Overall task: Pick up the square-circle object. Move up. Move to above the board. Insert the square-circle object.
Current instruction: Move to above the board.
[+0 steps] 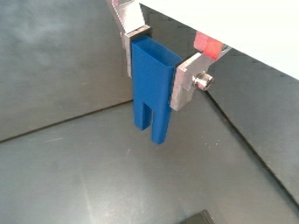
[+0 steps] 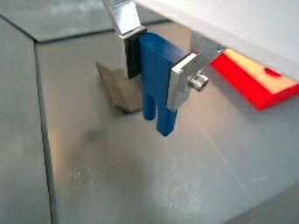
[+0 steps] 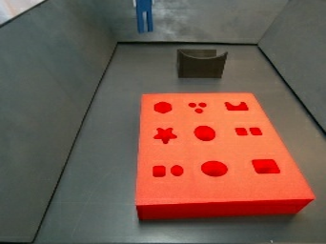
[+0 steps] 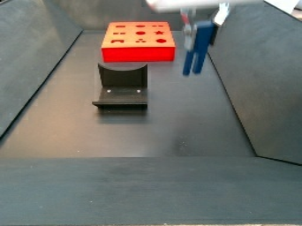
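Between my two silver fingers (image 1: 187,83) the blue block (image 1: 153,92) hangs upright. My gripper (image 1: 158,63) pinches its upper part from both sides, the dark pads pressed flat against its faces. The block's lower end is split by a narrow slot into two prongs, and these point down at the dark floor (image 1: 93,175) without touching it, as both wrist views show.

In a wrist view the grey holder (image 2: 117,86) sits on the floor behind the block (image 2: 158,83), at about nine o'clock from it, and a corner of the red board (image 2: 254,80) shows at three o'clock.

In a side view my gripper (image 4: 200,19) holds the block (image 4: 197,48) well above the floor, at about two o'clock from the holder (image 4: 122,85). The board (image 4: 139,42) lies flat farther back, at about ten o'clock from the block.

In a side view the board (image 3: 216,152) lies nearest, its cut-outs in three rows. The holder (image 3: 200,62) stands beyond it at twelve o'clock, and the block (image 3: 144,16) hangs farthest off, at about eleven o'clock.
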